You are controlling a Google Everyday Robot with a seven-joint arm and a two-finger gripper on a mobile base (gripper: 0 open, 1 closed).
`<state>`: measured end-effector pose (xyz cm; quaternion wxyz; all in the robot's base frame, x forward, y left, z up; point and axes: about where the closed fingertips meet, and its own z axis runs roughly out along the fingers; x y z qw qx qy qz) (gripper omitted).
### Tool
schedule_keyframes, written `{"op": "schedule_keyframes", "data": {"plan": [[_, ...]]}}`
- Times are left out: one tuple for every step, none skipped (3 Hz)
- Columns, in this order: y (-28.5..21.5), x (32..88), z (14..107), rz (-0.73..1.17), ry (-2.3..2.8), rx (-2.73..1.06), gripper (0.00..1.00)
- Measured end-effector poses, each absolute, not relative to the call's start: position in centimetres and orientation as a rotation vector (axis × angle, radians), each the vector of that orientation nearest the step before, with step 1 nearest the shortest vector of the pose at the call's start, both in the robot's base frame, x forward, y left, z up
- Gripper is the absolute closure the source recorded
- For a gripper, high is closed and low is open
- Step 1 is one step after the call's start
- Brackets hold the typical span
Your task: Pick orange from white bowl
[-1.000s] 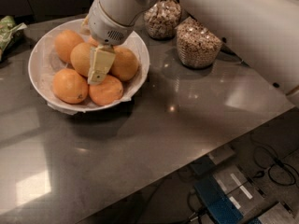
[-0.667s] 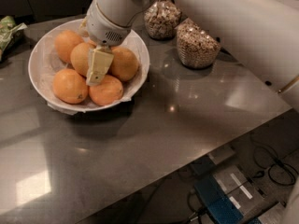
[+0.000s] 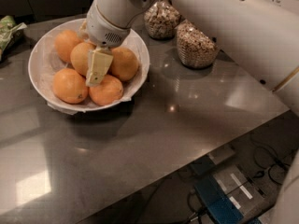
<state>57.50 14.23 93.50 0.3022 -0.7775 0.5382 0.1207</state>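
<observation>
table (image 3: 177,125) carrying the lot | white bowl (image 3: 38,76) sitting upper left, holding the fruit | gripper (image 3: 99,69) hanging low over the bowl's middle (jaws: spread wide, not pinching) | orange (image 3: 78,57) lying in the bowl beside it, seemingly not lifted; grasp and lift remaining

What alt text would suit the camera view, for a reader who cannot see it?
A white robot arm reaches into a white bowl of oranges on a grey table, its pincer down among the fruit. Two jars of nuts stand beside the bowl.
</observation>
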Motion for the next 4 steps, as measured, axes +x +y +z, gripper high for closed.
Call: {"op": "schedule_keyframes", "data": {"plan": [[14.23,57.58,93.12,0.332,1.433,-2.061,0.21],[14.23,57.64,92.78,0.342,1.439,-2.06,0.21],[14.21,57.63,92.53,0.348,1.441,-2.061,0.4],[14.21,57.63,92.53,0.348,1.441,-2.061,0.64]]}}
